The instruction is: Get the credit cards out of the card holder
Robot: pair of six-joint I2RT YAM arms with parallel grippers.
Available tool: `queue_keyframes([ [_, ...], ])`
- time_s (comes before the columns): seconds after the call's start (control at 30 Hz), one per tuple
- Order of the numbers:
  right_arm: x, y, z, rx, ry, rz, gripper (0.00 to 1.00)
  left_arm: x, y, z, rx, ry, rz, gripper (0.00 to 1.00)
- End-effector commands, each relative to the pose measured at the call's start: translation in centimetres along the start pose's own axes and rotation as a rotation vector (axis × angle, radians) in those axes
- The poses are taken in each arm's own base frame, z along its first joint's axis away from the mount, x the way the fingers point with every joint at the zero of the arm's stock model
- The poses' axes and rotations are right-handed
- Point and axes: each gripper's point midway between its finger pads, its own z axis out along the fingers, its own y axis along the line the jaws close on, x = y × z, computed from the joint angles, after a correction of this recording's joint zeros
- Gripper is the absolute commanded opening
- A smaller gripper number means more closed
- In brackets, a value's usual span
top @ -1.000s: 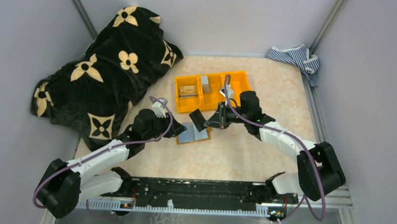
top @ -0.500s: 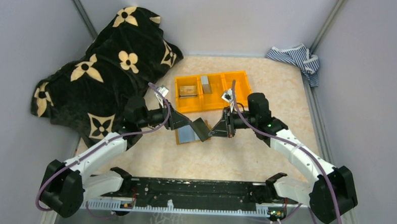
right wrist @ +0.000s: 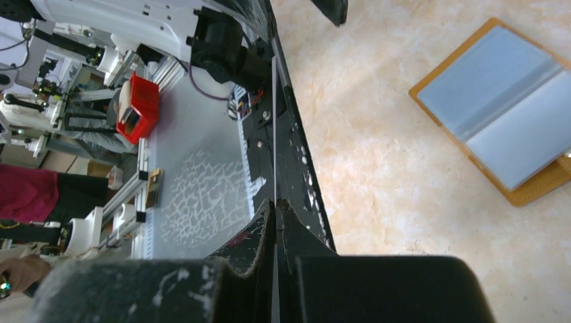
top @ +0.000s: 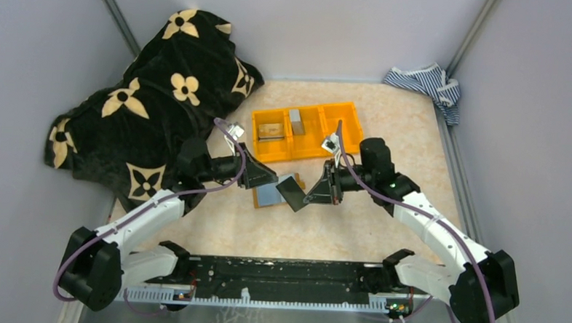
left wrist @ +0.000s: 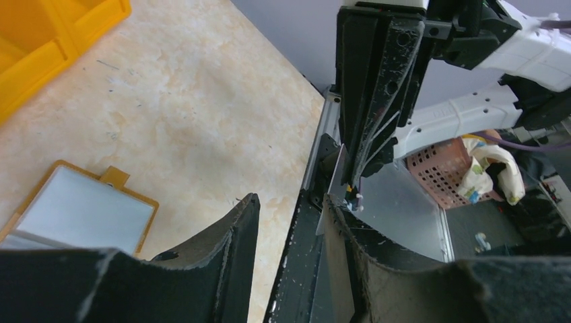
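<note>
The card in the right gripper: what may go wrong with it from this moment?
1. The right gripper pinches the card near one edge, so it may pivot or slip out.
2. The left gripper stands open close to the card; a mistimed handover could drop it onto the table.
3. The card holder lies open and unheld nearby, so a bump may shift it.

You have two matching arms: the left arm (top: 146, 217) and the right arm (top: 430, 222) are white link shells joined by chunky black joint housings. A purple cable (top: 194, 194) trails along each. Both the left gripper (left wrist: 289, 202) and the right gripper (right wrist: 276, 204) are matte black, their pads (right wrist: 256, 256) scuffed with pale flecks. The bases share a black rail (top: 285, 274) at the near edge.
</note>
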Motion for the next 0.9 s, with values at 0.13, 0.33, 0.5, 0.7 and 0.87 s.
queue_keyframes([
  [0.13, -0.3, 0.9, -0.5, -0.029, -0.026, -0.042, 0.0, -0.2, -2.8, -0.1, 0.18, 0.025, 0.032, 0.47],
  [0.33, -0.9, 1.1, -0.4, -0.045, -0.032, -0.047, 0.0, 0.6, -3.1, -0.3, 0.212, 0.041, 0.03, 0.46],
  [0.5, -0.9, 0.8, 0.0, -0.063, -0.021, -0.036, 0.0, 1.3, -3.4, 0.3, 0.224, 0.06, 0.03, 0.44],
  [0.7, -1.0, 0.3, 0.2, -0.061, 0.001, -0.026, 0.0, 1.7, -3.9, 0.9, 0.266, 0.085, 0.025, 0.41],
  [0.87, -1.1, 0.3, 0.3, -0.055, -0.003, -0.028, 0.0, 2.6, -4.0, 1.1, 0.269, 0.135, 0.008, 0.34],
])
